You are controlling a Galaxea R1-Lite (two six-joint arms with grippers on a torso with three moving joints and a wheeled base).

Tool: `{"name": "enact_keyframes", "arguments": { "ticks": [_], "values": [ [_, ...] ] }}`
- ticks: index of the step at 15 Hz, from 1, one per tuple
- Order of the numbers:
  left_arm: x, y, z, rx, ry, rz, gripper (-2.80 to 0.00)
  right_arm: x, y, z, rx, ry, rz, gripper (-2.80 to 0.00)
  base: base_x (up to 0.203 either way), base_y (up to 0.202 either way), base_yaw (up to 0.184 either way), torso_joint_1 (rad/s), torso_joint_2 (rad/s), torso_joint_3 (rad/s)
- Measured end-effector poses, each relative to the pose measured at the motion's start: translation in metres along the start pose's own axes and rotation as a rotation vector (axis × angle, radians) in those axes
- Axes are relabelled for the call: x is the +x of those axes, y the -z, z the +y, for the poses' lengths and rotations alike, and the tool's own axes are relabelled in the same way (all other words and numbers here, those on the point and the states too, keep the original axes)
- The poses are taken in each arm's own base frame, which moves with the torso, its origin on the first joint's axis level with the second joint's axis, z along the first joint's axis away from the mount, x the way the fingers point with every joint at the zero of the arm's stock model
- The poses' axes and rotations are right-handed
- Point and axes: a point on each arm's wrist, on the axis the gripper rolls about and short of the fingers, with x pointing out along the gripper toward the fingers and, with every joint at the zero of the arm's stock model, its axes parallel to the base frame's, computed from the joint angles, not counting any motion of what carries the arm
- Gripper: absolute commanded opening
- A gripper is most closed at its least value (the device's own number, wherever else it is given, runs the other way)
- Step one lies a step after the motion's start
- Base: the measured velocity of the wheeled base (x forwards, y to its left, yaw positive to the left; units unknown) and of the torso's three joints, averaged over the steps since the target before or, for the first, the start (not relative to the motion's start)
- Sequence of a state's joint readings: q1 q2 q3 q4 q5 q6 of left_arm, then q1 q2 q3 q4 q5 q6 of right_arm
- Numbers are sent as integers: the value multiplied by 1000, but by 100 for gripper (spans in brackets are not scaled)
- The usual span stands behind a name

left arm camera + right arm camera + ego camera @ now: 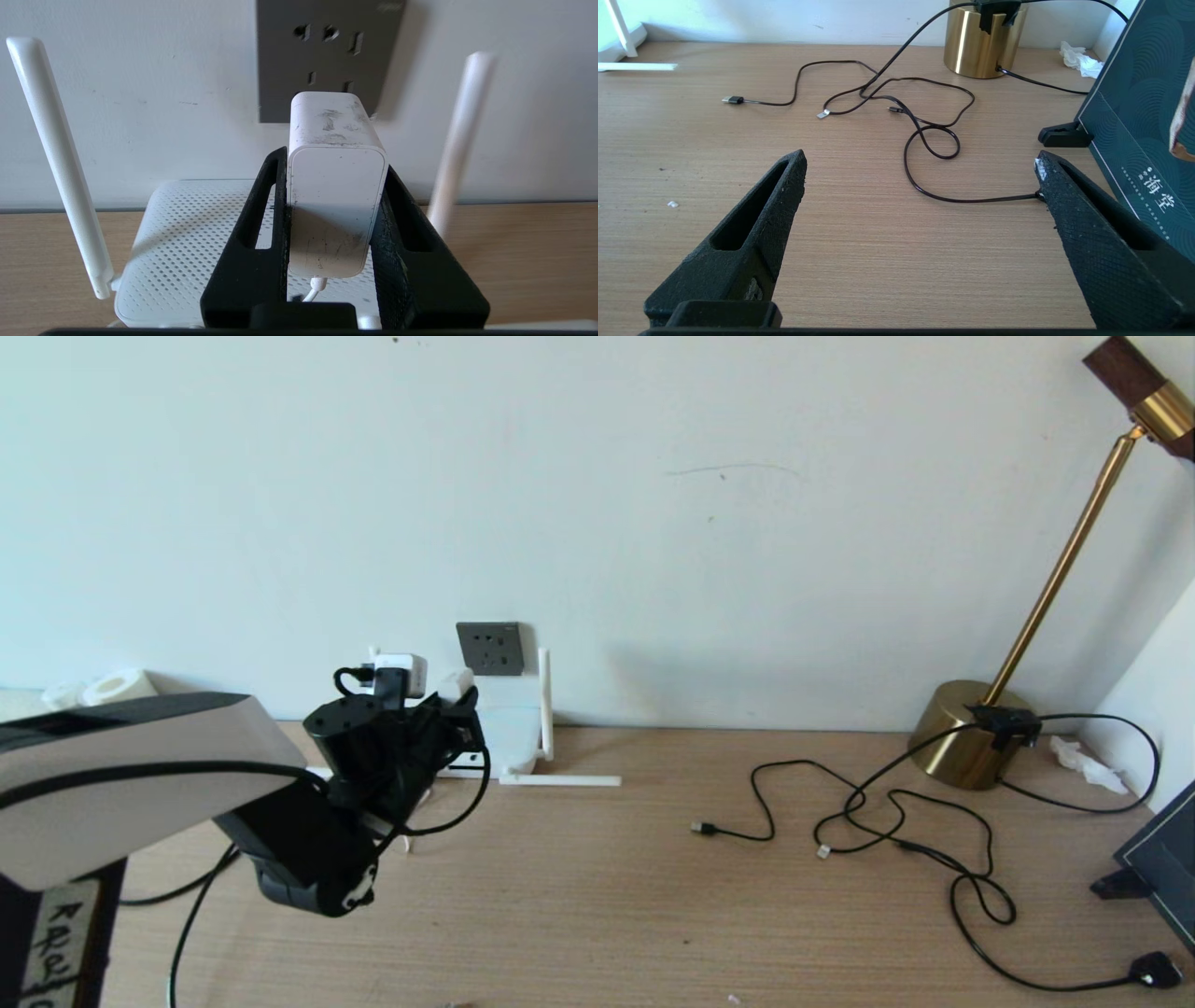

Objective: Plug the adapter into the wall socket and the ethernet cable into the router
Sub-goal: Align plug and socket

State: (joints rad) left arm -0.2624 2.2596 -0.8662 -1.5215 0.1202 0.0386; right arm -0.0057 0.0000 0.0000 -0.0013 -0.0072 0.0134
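Though left gripper (334,186) clasps adapter (334,186) — prongs hidden.

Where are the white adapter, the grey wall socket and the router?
adapter (336,205), left wrist view, its rear face.
wall socket (285,70), left wrist view, bare plate.
router (187,233), left wrist view, perforated top.

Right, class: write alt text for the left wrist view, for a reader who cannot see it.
The left hand grips a scuffed white adapter, held upright just below a dark grey wall socket and not yet plugged in. Under the hand lies a flat white router on a wooden surface, one antenna raised on each side.
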Motion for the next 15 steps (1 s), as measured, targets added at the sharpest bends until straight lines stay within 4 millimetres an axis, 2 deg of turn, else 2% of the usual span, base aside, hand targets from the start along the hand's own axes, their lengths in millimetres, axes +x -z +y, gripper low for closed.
{"name": "enact_keyframes", "arguments": {
  "ticks": [4, 9, 15],
  "values": [
    [15, 17, -3, 17, 2, -3, -280, 0, 0, 0, 0, 0, 0, 0, 0, 0, 0, 0, 0, 0],
    [38, 14, -6, 26, -3, -83, -280, 0, 0, 0, 0, 0, 0, 0, 0, 0, 0, 0, 0, 0],
    [48, 21, -8, 53, -23, -98, -280, 0, 0, 0, 0, 1, 1, 0, 0, 0, 0, 0, 0, 0]
  ]
}}
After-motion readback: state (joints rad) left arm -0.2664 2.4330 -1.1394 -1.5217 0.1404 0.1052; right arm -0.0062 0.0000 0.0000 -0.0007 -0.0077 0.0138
